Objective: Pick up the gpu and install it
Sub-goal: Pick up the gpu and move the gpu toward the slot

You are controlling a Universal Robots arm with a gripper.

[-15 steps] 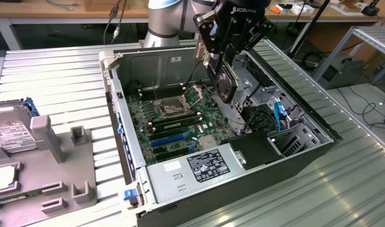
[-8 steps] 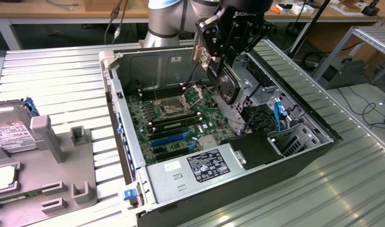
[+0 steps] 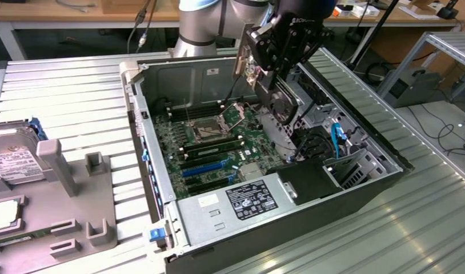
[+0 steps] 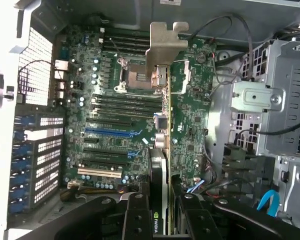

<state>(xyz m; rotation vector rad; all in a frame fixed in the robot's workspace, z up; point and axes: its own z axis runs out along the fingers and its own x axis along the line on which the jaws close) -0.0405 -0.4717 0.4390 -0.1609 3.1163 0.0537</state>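
Note:
My gripper (image 3: 269, 77) is shut on the gpu (image 3: 280, 117), a black card held on edge above the open computer case (image 3: 152, 171). The card's silver end bracket (image 3: 243, 64) points toward the case's back wall. In the wrist view the gpu (image 4: 160, 165) shows edge-on between my black fingers (image 4: 137, 215), with the silver end bracket (image 4: 165, 42) at its far end. My gripper (image 4: 162, 202) hangs over the motherboard (image 4: 115, 110), and the card stands above the board, not touching the blue expansion slot (image 4: 110, 132).
A power supply (image 3: 248, 200) fills the case's near corner. A drive cage (image 4: 270, 110) and a blue cable (image 3: 337, 140) are to the right of the card. On the exterior view's left, a grey fixture (image 3: 80, 200) carries a silver hard drive (image 3: 11, 160).

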